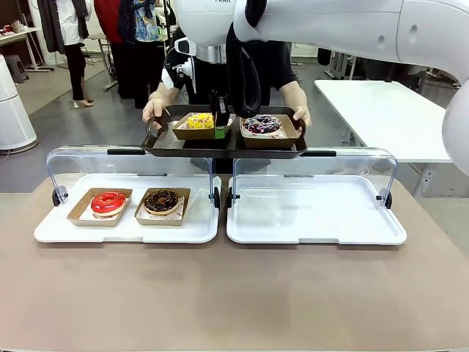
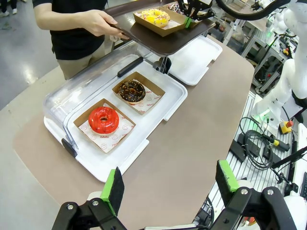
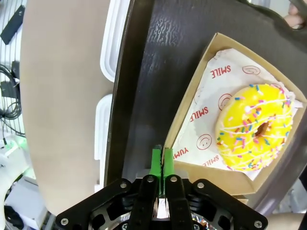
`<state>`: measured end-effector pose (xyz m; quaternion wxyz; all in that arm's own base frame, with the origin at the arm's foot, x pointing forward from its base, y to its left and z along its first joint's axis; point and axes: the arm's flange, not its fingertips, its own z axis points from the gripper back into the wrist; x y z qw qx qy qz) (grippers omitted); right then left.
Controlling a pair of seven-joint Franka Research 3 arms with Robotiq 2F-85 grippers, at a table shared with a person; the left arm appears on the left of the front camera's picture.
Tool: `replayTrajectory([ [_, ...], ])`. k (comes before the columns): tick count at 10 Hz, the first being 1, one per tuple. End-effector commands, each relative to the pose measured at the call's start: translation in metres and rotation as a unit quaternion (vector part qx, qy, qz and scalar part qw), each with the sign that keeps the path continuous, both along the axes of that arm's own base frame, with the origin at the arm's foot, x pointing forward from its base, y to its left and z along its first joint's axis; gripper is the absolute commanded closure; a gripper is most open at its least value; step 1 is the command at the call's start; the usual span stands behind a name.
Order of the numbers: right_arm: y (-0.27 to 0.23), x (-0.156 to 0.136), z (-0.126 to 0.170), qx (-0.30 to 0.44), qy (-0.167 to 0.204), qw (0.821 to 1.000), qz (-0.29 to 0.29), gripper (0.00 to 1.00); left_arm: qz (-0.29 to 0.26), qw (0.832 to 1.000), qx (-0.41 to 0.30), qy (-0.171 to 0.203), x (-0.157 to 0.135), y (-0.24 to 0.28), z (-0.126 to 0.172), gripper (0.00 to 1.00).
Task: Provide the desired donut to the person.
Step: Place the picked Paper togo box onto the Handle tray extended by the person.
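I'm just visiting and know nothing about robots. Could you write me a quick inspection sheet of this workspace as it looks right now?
Surface: brown table with two white lidded display trays, lids open; left display tray holds a red donut and a chocolate donut, each in a cardboard box; right display tray holds nothing.
Job's things: the person holds a dark serving tray carrying a yellow sprinkled donut and a dark glazed donut, both boxed.
Clutter: nothing seen.
Grippers: right gripper pinches the yellow donut's box edge; left gripper open, holding nothing, above the table.
Cables: black cables on the slatted metal platform beside the table.
Surroundings: another white table; bystanders farther off.
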<state>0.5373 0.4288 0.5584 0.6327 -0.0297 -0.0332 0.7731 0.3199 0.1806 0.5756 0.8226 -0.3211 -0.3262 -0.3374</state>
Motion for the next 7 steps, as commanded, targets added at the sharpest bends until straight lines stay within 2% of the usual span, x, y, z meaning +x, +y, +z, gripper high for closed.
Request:
replayTrajectory([
  [1,0.0104,0.0085,0.0106,0.001,0.008,1.0,0.02,0.69,-0.005,1.0,-0.009,-0.012,-0.0007,0.0006,0.0001,0.0],
  [3,0.0092,0.0083,0.0103,0.002,0.013,1.0,0.022,0.1,-0.005,1.0,-0.009,-0.012,-0.0007,0.0006,0.0001,0.0],
  [4,0.0093,0.0075,0.0118,0.004,0.015,1.0,0.023,0.0,-0.005,1.0,-0.009,-0.012,-0.0007,0.0006,0.0001,0.0],
  [6,0.0113,0.0027,0.0166,0.007,0.017,0.999,0.027,0.0,-0.005,1.0,-0.009,-0.012,-0.0007,0.0006,0.0001,0.0],
  [7,0.0119,0.0024,0.0172,0.007,0.018,1.0,0.016,0.03,-0.005,1.0,-0.009,-0.012,-0.0007,0.0006,0.0001,0.0],
])
